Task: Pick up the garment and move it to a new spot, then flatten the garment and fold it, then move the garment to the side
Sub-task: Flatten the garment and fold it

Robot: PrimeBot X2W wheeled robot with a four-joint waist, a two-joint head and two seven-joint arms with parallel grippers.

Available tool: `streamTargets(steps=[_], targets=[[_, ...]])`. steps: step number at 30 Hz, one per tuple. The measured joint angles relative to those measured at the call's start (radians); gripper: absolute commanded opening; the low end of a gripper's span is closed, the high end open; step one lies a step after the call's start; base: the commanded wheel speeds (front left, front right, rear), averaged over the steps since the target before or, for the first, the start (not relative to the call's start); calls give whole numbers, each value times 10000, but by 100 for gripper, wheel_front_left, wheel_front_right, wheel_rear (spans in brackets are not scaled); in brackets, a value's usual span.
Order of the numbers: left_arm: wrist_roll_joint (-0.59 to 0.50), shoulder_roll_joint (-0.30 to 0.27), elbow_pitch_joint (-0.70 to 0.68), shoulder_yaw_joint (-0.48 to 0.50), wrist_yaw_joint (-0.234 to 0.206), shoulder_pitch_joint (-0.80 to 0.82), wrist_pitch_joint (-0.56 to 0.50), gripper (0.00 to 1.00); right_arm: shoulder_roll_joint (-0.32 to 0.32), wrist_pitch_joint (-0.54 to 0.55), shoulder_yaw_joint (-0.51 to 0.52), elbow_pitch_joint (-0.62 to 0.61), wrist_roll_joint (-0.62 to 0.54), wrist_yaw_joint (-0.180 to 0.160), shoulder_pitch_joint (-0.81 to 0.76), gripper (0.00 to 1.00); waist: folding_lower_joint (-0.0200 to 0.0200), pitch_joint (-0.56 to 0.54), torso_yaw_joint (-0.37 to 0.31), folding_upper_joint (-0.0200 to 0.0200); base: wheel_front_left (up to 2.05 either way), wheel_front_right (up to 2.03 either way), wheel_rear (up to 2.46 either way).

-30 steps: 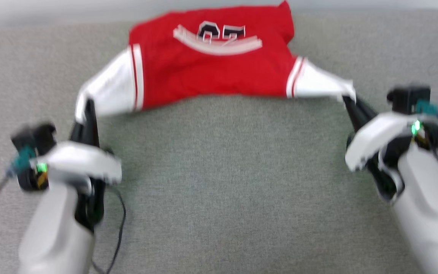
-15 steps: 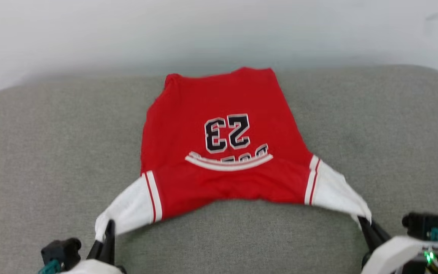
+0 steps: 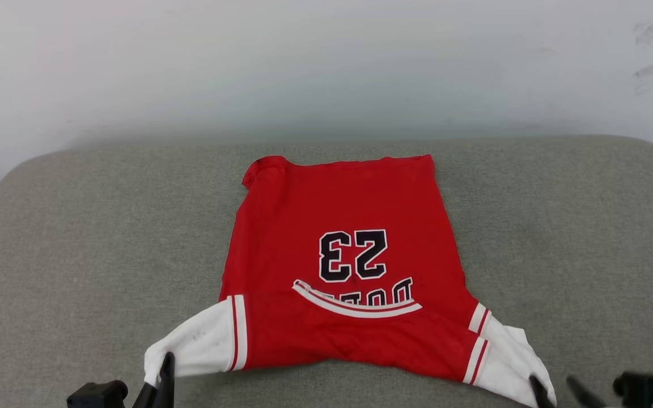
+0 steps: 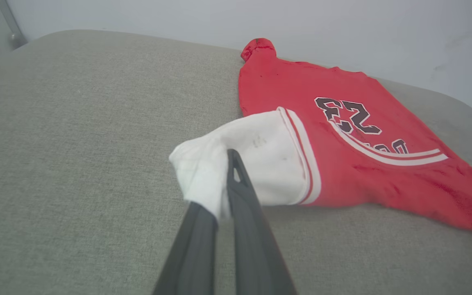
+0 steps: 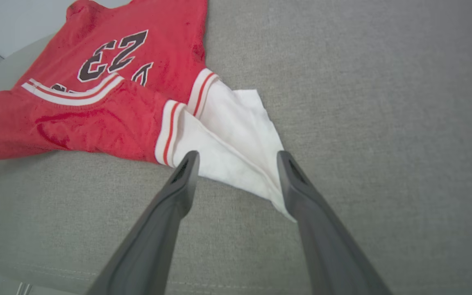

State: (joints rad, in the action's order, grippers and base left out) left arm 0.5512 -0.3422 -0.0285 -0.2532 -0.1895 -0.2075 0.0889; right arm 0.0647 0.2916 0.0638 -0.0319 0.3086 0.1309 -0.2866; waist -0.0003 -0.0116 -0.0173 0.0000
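Head view: the garment (image 3: 338, 266) lies front up on the grey woven cushion (image 3: 77, 238), hem far and sleeves near, probably laid out for flattening.

Left wrist view: the left gripper (image 4: 223, 180) is clenched on the soft white left sleeve (image 4: 264, 159), which bunches at its tips, likely to pull it taut.

Right wrist view: the right gripper (image 5: 236, 162) is released, its fingers wide either side of the limp, creased right sleeve (image 5: 240, 131) resting on the cushion.
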Motion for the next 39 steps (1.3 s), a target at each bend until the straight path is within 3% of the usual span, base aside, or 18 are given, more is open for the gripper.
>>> streamTargets(steps=[6,12,19,27,31,39], targets=[[-221,-25,-759,-94,-228,150,-150,0,94,-520,725,389,199,0,1871,100,1,198,177,0,0,0,0],[-508,71,-1365,-416,-188,929,-151,0,794,-460,1313,2435,564,0,4946,100,3,849,623,1,0,0,0],[-671,422,-1432,-828,255,2100,322,0,1724,1296,1743,5106,301,-2,8785,100,4,2100,1401,1,0,0,0],[-800,757,-1152,-1151,800,3228,943,0,2282,4360,1689,6427,-562,0,12203,100,6,3747,2349,1,0,0,0],[-803,961,-978,-1290,1026,3624,1175,0,2336,5212,1710,6698,-982,0,13230,100,6,4473,2812,0,0,0,0],[-834,1131,-679,-1419,1323,4160,1423,0,2284,5716,1822,7365,-1582,0,13945,100,6,5534,3616,0,0,0,0]])
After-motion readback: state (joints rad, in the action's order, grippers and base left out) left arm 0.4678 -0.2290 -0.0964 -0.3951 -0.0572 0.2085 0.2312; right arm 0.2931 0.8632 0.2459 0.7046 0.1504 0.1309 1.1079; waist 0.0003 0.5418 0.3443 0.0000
